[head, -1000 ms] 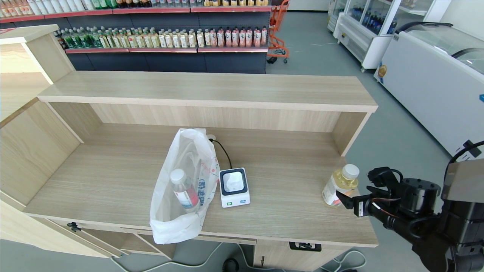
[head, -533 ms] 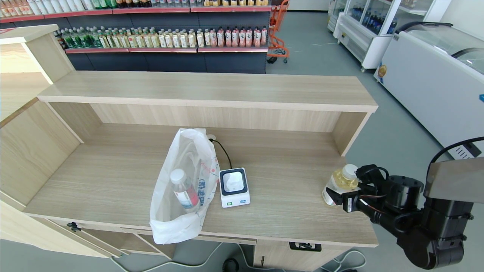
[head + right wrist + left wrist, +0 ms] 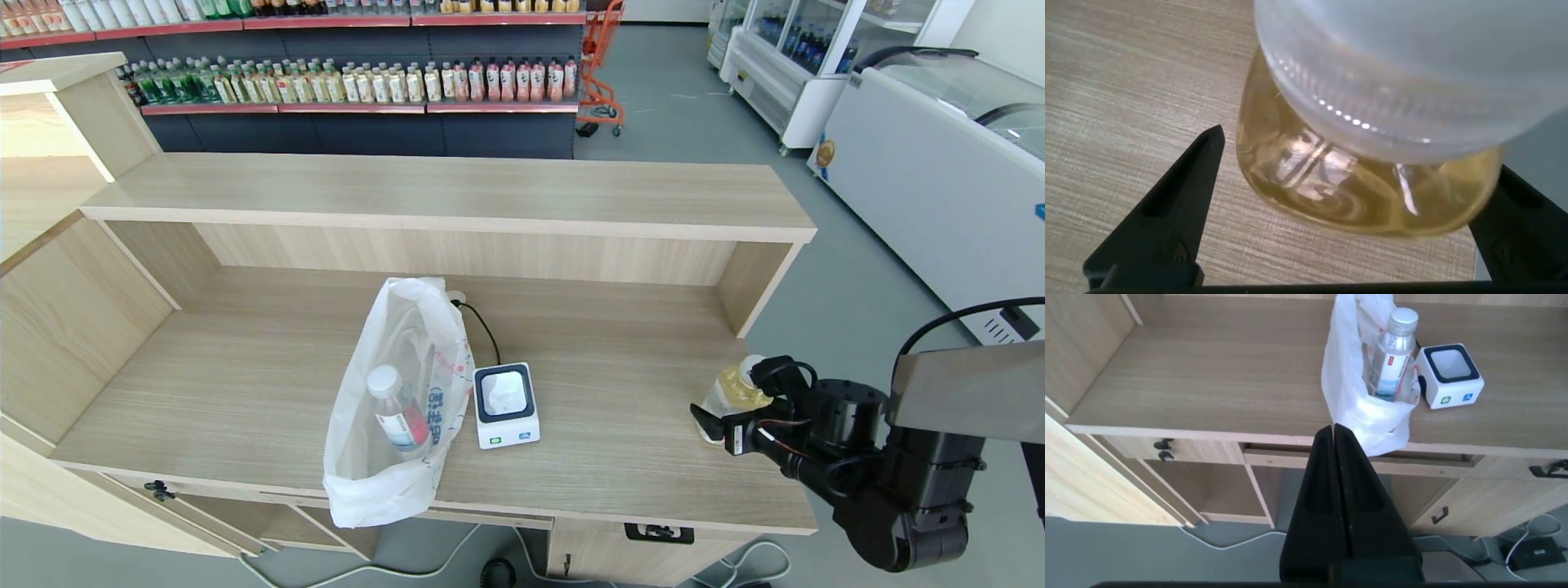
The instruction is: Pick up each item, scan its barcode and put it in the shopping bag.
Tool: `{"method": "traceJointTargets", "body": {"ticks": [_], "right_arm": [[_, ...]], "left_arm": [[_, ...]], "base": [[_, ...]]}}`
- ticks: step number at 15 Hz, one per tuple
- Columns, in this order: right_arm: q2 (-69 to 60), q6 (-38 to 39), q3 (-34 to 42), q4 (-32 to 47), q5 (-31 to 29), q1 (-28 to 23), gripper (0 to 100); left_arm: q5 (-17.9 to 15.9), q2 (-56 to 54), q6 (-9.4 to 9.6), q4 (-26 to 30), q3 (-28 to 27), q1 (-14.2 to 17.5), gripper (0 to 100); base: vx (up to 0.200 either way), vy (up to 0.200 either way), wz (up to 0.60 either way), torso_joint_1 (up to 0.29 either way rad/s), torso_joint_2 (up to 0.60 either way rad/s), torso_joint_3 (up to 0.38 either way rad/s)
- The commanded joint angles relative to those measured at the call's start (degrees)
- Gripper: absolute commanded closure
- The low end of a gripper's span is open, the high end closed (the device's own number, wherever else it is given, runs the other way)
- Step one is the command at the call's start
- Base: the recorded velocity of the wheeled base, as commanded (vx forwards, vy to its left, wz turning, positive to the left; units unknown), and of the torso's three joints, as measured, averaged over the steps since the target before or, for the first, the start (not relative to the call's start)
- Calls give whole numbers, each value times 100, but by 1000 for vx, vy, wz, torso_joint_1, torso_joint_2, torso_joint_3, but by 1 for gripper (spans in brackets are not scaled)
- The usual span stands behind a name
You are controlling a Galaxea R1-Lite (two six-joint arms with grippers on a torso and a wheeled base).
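One bottle of yellow liquid stands between the fingers of the right gripper.
It is upright near the right edge of the counter; the fingers are apart, one at each side of its body.

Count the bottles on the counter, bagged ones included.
2. A water bottle in the shopping bag beside the scanner; a yellow bottle at the counter's right end, within the open right gripper. The bag may hide more.
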Motion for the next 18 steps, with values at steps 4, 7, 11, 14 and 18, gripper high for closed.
{"method": "traceJointTargets", "body": {"ticks": [4, 7, 11, 14, 18], "right_arm": [[167, 4, -167, -6, 3, 93, 0], [299, -22, -369, -6, 3, 155, 0], [378, -22, -562, -6, 74, 155, 100], [228, -31, -571, -6, 109, 128, 100], [-150, 13, -430, -6, 205, 75, 100]], "left_arm": [[-1, -2, 4, 6, 1, 0, 100], [-1, -2, 4, 6, 1, 0, 100], [-1, -2, 4, -3, 1, 0, 100], [-1, 6, 4, -3, 1, 0, 100], [-1, -2, 4, 6, 1, 0, 100]], "base": [[0, 0, 0, 0, 0, 0], [0, 0, 0, 0, 0, 0], [0, 0, 0, 0, 0, 0], [0, 0, 0, 0, 0, 0], [0, 0, 0, 0, 0, 0]]}}
